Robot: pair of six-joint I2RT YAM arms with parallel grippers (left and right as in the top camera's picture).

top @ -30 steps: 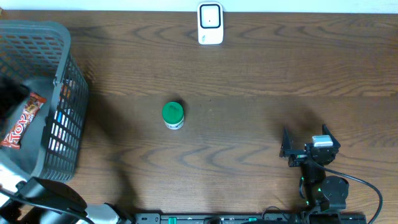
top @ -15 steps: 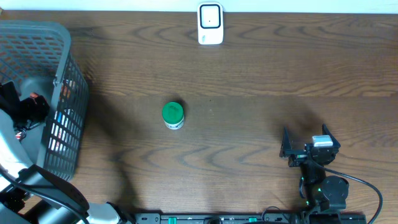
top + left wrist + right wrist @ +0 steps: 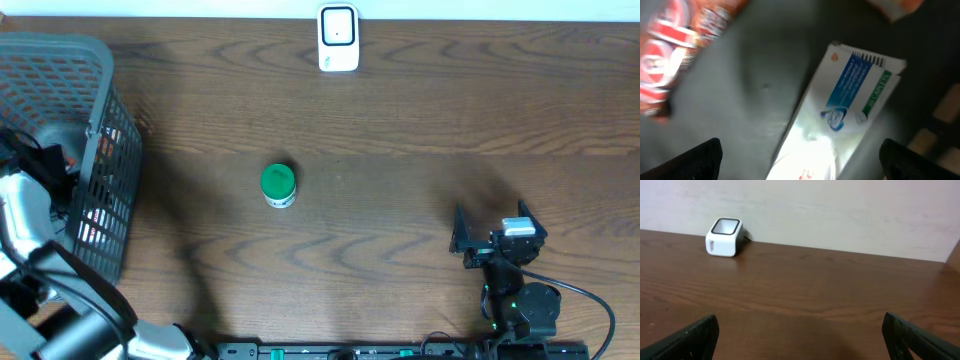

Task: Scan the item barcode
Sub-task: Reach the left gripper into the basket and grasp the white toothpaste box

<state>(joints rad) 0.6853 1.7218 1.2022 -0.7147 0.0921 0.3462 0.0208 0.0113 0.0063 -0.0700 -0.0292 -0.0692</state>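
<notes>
The left pincer [image 3: 801, 162] hangs inside the basket [image 3: 100, 110] at the worktop's [image 3: 400, 130] left edge, jaws spread wide and gripping nothing, above a white packet [image 3: 850, 95] with a blue label; a red wrapper [image 3: 675, 40] lies beside it. A green-lidded jar [image 3: 278, 185] stands mid-worktop. The scanner [image 3: 338, 38] sits at the far edge. The right pincer [image 3: 494, 224] rests near the front right, open and empty.

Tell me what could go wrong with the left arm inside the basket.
1. The open left gripper hangs over a white packet lying flat, a red wrapper nearby; closing may slip off or catch the wrong item.
2. The mesh wall of the basket is close to the arm; lifting out could snag it.
</notes>
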